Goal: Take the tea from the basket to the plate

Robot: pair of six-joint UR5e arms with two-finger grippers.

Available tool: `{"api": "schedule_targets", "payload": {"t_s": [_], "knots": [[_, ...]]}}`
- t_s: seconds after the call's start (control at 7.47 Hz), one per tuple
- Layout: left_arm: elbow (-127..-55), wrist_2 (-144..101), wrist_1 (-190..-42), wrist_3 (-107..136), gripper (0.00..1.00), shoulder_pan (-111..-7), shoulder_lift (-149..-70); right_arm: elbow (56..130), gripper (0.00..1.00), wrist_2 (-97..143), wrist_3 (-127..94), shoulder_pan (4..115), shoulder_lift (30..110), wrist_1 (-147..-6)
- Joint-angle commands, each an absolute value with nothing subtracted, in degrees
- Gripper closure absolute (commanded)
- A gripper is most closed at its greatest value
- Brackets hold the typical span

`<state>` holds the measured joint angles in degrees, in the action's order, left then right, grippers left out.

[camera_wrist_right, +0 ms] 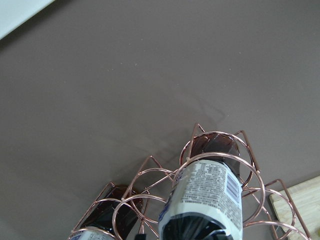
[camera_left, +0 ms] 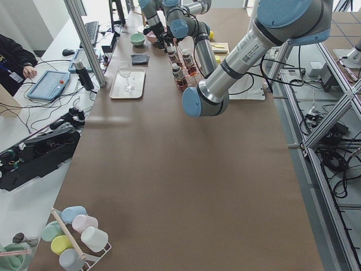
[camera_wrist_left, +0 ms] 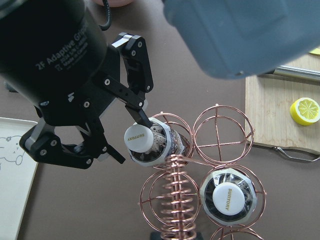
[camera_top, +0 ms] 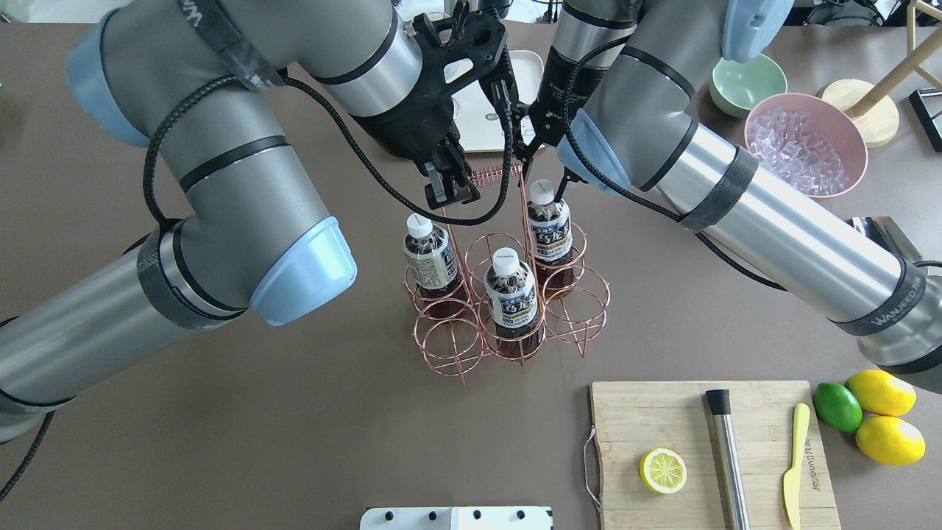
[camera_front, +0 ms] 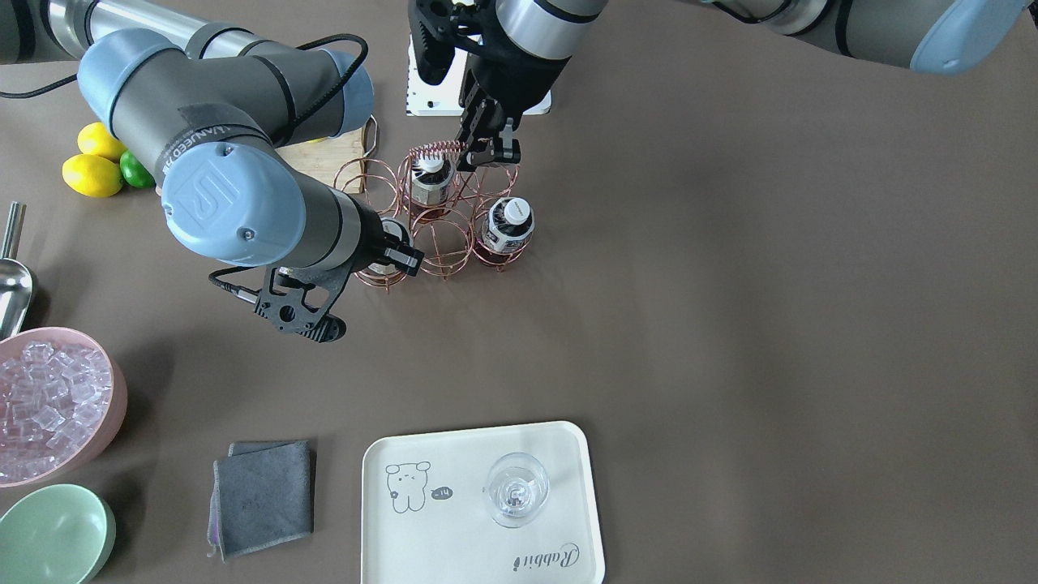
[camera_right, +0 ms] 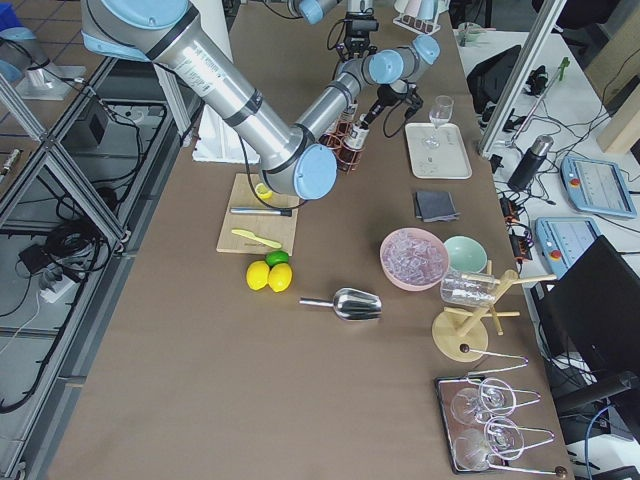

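The brown bench (camera_front: 770,324) carries the cream plate (camera_front: 559,487) on the side far from the robot, well apart from the copper basket (camera_wrist_left: 221,134) at mid-bench. All three tea bottles (camera_top: 513,294) stand in its rings. The right gripper (camera_wrist_left: 131,140) has its fingers (camera_wrist_left: 135,55) spread around one white cap (camera_wrist_left: 141,138). The left gripper (camera_top: 450,195) fingers pinch the twisted handle (camera_top: 489,177).

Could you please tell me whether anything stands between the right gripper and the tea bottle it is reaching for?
Nothing visible does. The right gripper holds its open jaws either side of the white cap of the tea bottle in the basket; the twisted handle runs beside the bottle, not between.
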<state>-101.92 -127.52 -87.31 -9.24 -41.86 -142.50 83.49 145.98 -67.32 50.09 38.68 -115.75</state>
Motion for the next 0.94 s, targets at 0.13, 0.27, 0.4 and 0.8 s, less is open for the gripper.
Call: {"api": "schedule_targets", "payload": {"t_s": [0.13,0.27,0.4,0.8], "knots": [[-102.0,-127.5,-87.4,-9.2,1.0,-41.7,-142.4,83.5,1.0,148.3,-66.9,51.3,39.0,-115.8],[-102.0,-127.4,-87.4,-9.2,1.0,-41.7,-142.4,84.2,1.0,148.7,-66.9,52.0,38.9,-117.1],[-102.0,-127.4,-87.4,-9.2,1.0,-41.7,-142.4,87.6,1.0,148.7,-66.8,51.9,39.2,-120.8],[-102.1,-127.5,-87.4,-9.2,1.0,-41.7,-142.4,96.2,1.0,148.7,-66.5,55.1,38.9,-132.0]]}}
